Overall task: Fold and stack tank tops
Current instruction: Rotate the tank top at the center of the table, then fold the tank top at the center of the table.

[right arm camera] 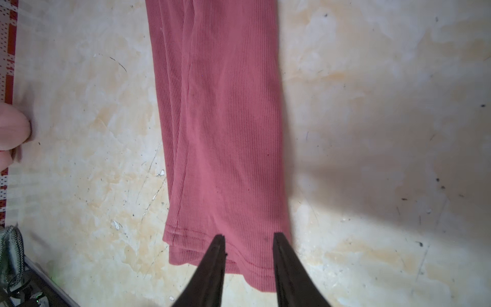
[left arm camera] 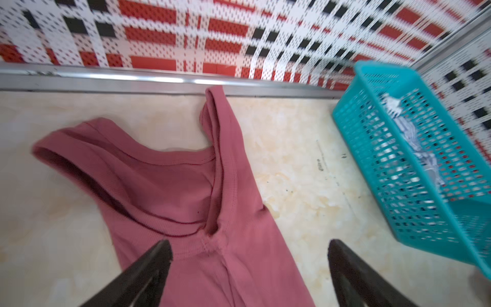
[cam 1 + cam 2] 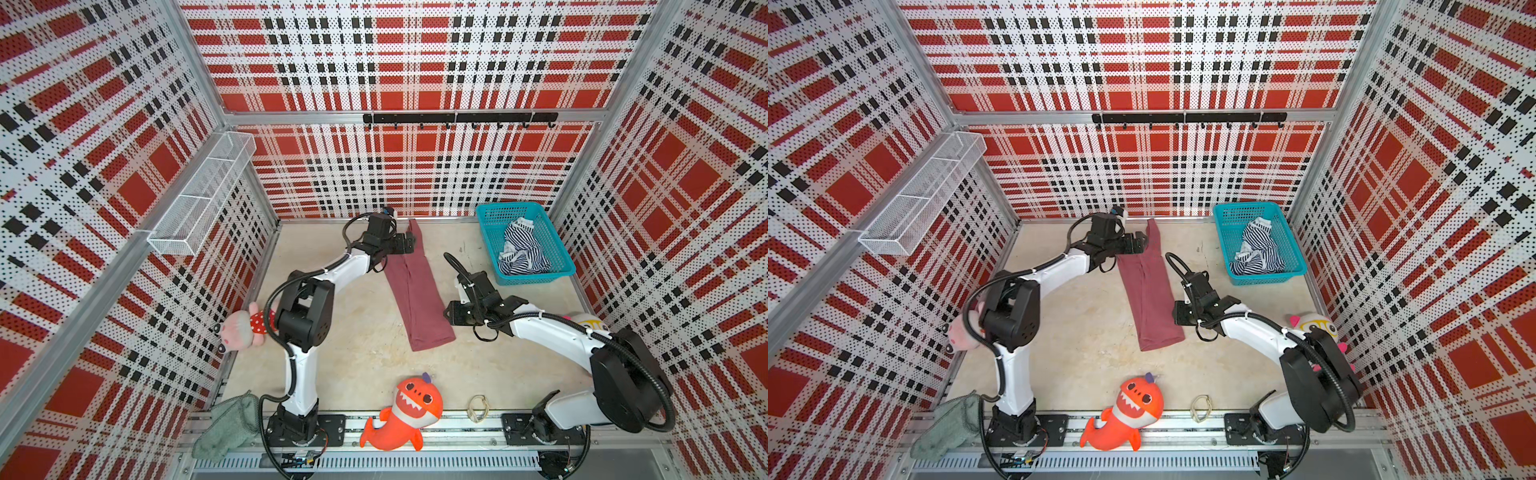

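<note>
Beside the basket [image 3: 486,232], one pink tank top [image 3: 415,299] lies folded lengthwise; one striped tank top [image 3: 521,249] lies inside it. Wrist views alone show jaws: left gripper [image 2: 249,242] wide open, right gripper [image 1: 249,235] part open, both empty.

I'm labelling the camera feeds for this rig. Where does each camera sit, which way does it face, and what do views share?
Top views: high above the arms' bases, looking down toward the back wall; both arms whole, left gripper and right gripper.
Left wrist: on the left arm, facing the straps of the maroon tank top and the basket; open fingers show.
Right wrist: on the right arm, facing that top's hem; parted fingers show.
Shared: the maroon tank top, in all four.
</note>
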Tool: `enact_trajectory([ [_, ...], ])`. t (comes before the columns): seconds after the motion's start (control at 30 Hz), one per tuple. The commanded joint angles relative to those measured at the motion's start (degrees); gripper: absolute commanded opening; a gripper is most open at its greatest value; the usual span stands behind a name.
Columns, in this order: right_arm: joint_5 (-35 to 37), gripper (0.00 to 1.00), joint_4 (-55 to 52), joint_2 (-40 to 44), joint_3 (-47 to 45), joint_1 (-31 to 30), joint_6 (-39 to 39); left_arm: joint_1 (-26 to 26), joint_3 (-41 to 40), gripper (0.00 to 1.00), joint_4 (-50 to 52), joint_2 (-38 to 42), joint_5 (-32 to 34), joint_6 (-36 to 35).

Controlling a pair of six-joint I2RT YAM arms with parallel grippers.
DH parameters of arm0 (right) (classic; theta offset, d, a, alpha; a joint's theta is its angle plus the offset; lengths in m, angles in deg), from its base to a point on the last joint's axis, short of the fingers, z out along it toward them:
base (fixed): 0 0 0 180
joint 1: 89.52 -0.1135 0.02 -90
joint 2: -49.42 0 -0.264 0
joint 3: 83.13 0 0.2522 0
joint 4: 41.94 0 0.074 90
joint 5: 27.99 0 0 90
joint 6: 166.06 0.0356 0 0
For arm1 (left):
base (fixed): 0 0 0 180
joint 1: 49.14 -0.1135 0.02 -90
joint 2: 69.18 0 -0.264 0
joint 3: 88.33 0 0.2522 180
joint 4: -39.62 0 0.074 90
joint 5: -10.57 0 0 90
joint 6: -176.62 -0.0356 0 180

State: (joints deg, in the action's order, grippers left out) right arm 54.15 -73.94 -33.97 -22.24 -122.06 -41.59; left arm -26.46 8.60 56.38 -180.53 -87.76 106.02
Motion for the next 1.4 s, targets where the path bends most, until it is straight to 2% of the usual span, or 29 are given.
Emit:
enact_trajectory([
  [0.0, -1.7, 0.33, 0.5, -2.7, 0.4, 1.1, -2.0, -1.7, -12.9, 0.88, -3.4, 6.2, 0.0, 5.3],
  [0.17, -2.6, 0.33, 1.0, -4.9, -0.2, 1.3, -2.4, 0.2, -33.4, 0.70, -11.8, 16.0, -4.1, 14.5],
  [0.4, -5.7, 0.35, 3.2, -4.2, -3.7, 1.7, -0.7, 8.7, -53.2, 0.59, -25.1, 24.0, -8.7, 29.8],
  [0.57, -5.4, 0.36, 3.0, -3.4, -5.6, 1.8, 0.4, 14.8, -56.6, 0.56, -25.9, 24.6, -7.7, 34.9],
  [0.77, -6.5, 0.37, 4.2, -2.4, -7.8, 1.9, 2.2, 18.8, -61.4, 0.47, -25.8, 25.5, -6.8, 40.1],
  [1.03, -8.9, 0.35, 7.3, -3.4, -10.0, 1.9, 4.1, 23.0, -62.2, 0.45, -32.4, 21.9, -5.9, 45.3],
  [1.17, -8.9, 0.29, 6.8, -2.7, -10.2, 1.9, 4.3, 23.8, -62.3, 0.27, -34.2, 20.0, -5.6, 46.3],
  [1.3, -8.7, 0.11, 6.0, -1.6, -10.9, 1.6, 4.5, 23.0, -64.0, 0.02, -34.0, 22.4, -4.5, 46.7],
  [1.37, -8.4, 0.04, 5.5, -1.3, -10.9, 0.8, 4.8, 22.2, -64.6, 0.00, -32.9, 24.0, -3.9, 46.2],
])
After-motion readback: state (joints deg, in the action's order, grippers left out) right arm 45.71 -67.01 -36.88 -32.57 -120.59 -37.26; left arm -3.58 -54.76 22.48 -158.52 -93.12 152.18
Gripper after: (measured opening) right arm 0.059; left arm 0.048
